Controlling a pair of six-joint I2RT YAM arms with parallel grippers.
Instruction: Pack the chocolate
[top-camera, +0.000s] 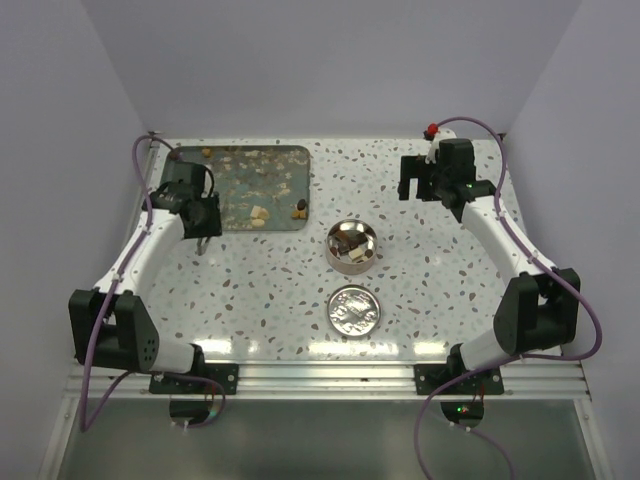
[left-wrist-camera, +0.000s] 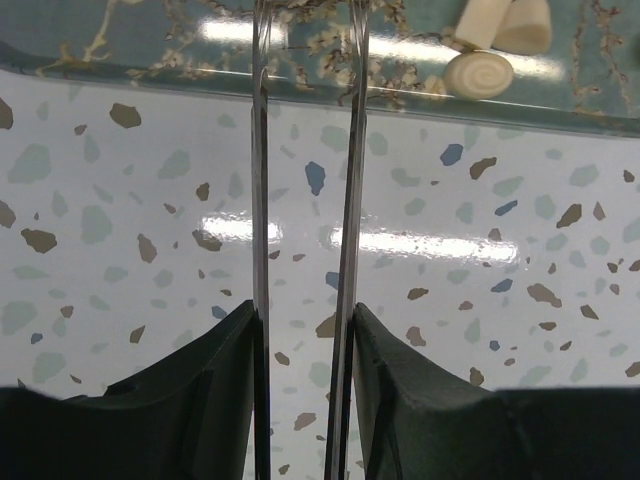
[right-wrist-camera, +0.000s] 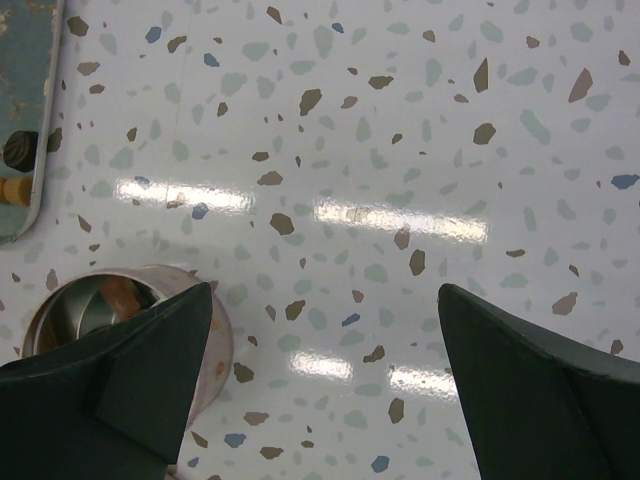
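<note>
Chocolate lumps (top-camera: 350, 238), dark brown and pale cream, sit inside the open round metal tin (top-camera: 350, 267) at the centre of the top view. More of them rest on the flat teal rectangular tray (top-camera: 240, 185) in the upper left: a cream cluster near the tray's lower edge, a dark one just right of it, and one near the top left corner. The left wrist view shows the cream pieces in its upper right, one with a spiral face. The round silver lid (top-camera: 354, 309) lies flat just below the tin, apart from it. All of this rests on the white speckled surface (top-camera: 420, 270).

The left hand (left-wrist-camera: 306, 40) hangs at the tray's lower left corner. Its two thin blades stand parallel with a narrow gap, and nothing is between them. The right hand (right-wrist-camera: 325, 287) sits in the upper right of the top view, well apart from the tin. Its dark fingers are spread wide and hold nothing.
</note>
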